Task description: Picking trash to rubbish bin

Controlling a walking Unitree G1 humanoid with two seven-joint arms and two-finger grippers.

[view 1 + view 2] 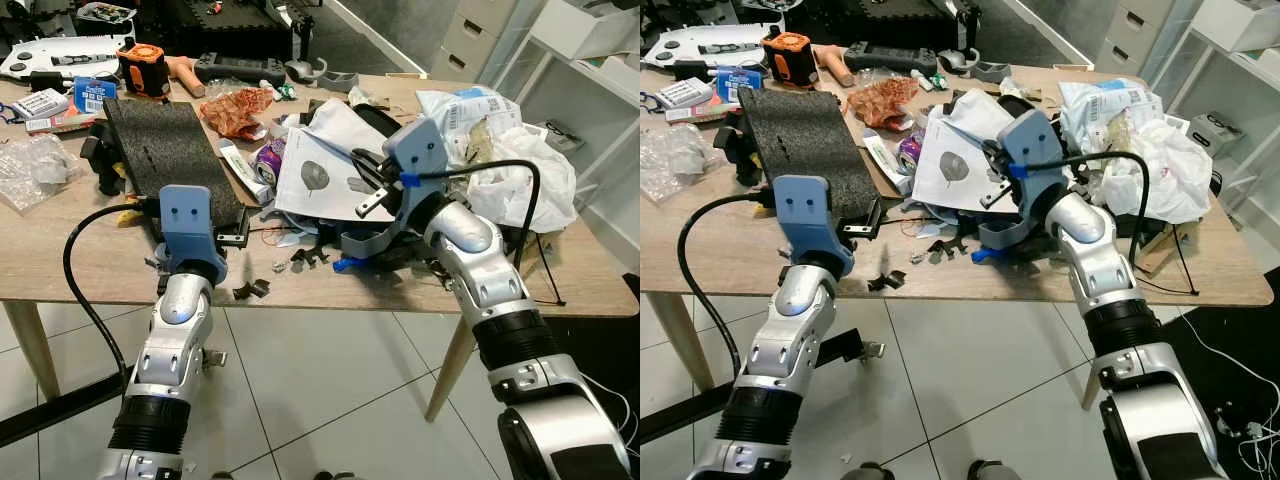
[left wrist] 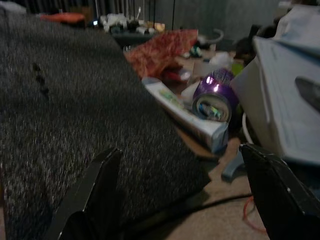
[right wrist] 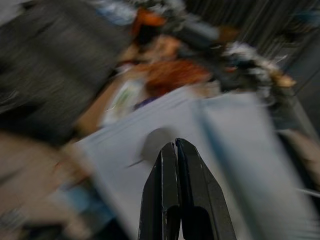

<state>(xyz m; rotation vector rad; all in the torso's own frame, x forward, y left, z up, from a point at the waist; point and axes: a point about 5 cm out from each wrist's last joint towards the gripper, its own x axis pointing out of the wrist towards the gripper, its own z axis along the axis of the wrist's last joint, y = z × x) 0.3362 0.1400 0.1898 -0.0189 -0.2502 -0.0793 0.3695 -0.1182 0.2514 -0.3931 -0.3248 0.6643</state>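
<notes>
Left eye view: the right gripper [image 1: 372, 205] is held above the wooden table [image 1: 60, 262], over a sheet of white paper [image 1: 322, 170] marked with a dark blot; whether paper is touched cannot be told here. The left gripper [image 1: 232, 238] is seen at the near table edge, at the corner of a black foam mat [image 1: 165, 150]. Trash is spread across the table: one crumpled orange wrapper [image 1: 238, 110], one purple can [image 1: 269, 158] lying on its side, one white tube [image 1: 243, 171], one heap of white plastic bags [image 1: 510, 150] at the right, and dark scraps [image 1: 250, 290] near the front edge. One orange tape measure [image 1: 142, 69] stands at the far side.

Right eye view: the same layout is recorded. A grey bracket piece [image 1: 1002, 236] lies under the right wrist, and a black cable [image 1: 1150, 215] loops in front of the bags.

Left wrist view: the two black fingers [image 2: 92, 197] are spread wide apart with nothing between them. The mat rises close ahead; the can and tube lie just beyond its edge.

Right wrist view: the picture is blurred. The fingers [image 3: 161, 200] are pressed together, tips against each other, with nothing seen between them, pointing at the blotted paper.
</notes>
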